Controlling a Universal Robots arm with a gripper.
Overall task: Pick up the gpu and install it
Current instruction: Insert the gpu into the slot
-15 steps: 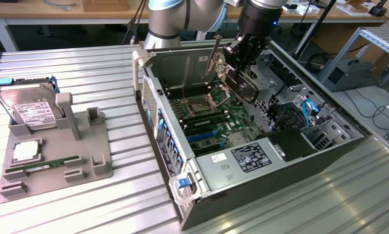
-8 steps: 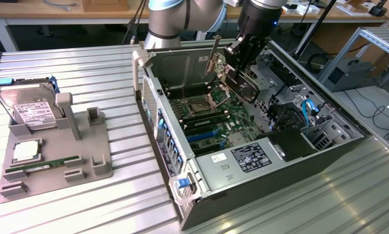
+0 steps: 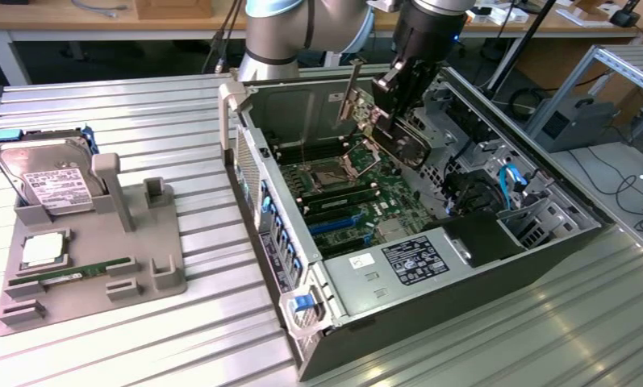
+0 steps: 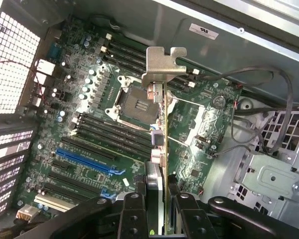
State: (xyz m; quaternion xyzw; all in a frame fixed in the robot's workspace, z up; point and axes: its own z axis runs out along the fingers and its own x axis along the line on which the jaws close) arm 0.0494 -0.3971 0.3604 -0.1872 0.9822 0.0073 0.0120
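The jaws stand mostly closed, clamped on the small thin green circuit card with a black cooler block and silver metal end bracket, the gpu (image 4: 162, 117). In the wrist view one black finger (image 4: 132, 214) sits on each face of the card, which shows edge-on with its bracket at the far end. The gpu (image 3: 398, 143) hangs tilted in the air over the far part of the open dark computer case (image 3: 440, 330), above the green motherboard (image 4: 89, 124) and not yet touching it. Below lie the long blue expansion slot (image 4: 84, 160), the black slots beside it and the bare square processor socket (image 4: 132, 97). Thin grey wires (image 4: 259, 79) loop near the case wall. On the slatted metal counter (image 3: 138, 105), at the exterior view's left and well apart from the case, a grey holder (image 3: 138, 266) carries a silver hard drive (image 3: 52, 181) and a long narrow green memory stick (image 3: 68, 276). The risk, as I judge it, is the tilt. A card that comes down askew could miss its slot and scrape the board, or its bracket could catch the case's rear wall. Pressing down could also let the thin card slide in the grip.
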